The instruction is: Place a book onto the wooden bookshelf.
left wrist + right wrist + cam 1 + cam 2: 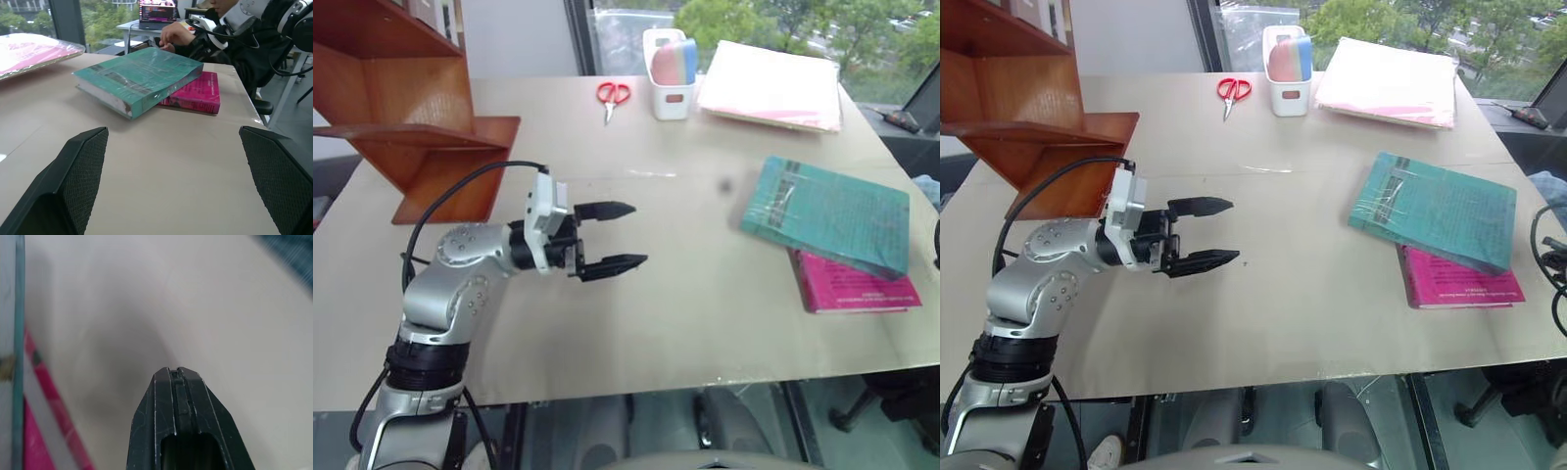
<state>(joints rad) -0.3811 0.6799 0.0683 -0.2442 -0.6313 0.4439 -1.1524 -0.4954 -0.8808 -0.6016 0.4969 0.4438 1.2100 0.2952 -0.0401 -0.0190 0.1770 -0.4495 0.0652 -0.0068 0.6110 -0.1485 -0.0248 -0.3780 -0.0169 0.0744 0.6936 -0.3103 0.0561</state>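
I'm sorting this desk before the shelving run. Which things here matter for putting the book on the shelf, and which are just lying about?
For the job:
- teal-green book, lying partly on a pink book
- wooden bookshelf
- left gripper, open
- right gripper, shut

Lying about:
- pink book
- red scissors
- white holder
- pale pink paper stack

This looks like an office. A wide table (pixel 685 294) carries red scissors (pixel 613 95), a white holder (pixel 670 61) and a paper stack (pixel 771 86) beyond the left gripper (pixel 619 237). Large windows (pixel 754 20) show trees, and a person (pixel 234 29) sits near an open laptop (pixel 157 11).
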